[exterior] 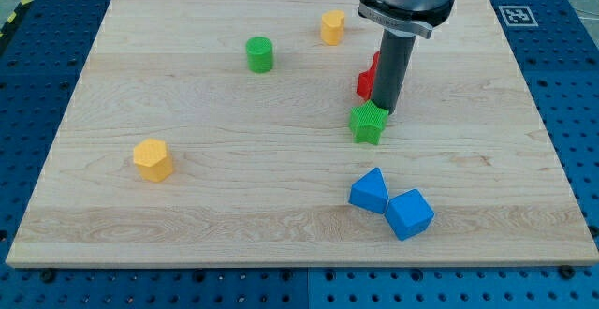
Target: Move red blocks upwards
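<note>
A red block (366,79) sits right of the board's middle, mostly hidden behind my dark rod, so its shape is unclear. My tip (385,110) rests on the board just below and right of the red block, touching or nearly touching it. A green star-shaped block (369,124) lies right below-left of the tip, close against it.
A green cylinder (259,54) and a yellow block (332,27) lie toward the view's top. A yellow hexagonal block (153,159) sits at the left. Two blue blocks (370,191) (410,213) touch each other at the bottom right. The wooden board (187,103) ends near them.
</note>
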Robot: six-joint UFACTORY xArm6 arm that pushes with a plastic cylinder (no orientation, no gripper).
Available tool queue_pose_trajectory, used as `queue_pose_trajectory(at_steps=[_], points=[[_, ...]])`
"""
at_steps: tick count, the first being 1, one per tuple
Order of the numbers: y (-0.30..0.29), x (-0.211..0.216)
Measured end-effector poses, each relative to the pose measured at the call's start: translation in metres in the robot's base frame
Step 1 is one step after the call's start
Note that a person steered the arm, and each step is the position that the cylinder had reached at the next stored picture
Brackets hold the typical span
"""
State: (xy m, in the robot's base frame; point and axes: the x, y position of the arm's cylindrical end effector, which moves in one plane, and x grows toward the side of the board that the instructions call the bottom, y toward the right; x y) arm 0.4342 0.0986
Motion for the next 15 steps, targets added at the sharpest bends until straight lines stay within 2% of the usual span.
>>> queue_pose_trajectory(at_steps=[1, 7, 12, 15], points=[[0.000, -0.015], [-0.008, -0.026], [-0.024, -0.054], [-0.001, -0.074]])
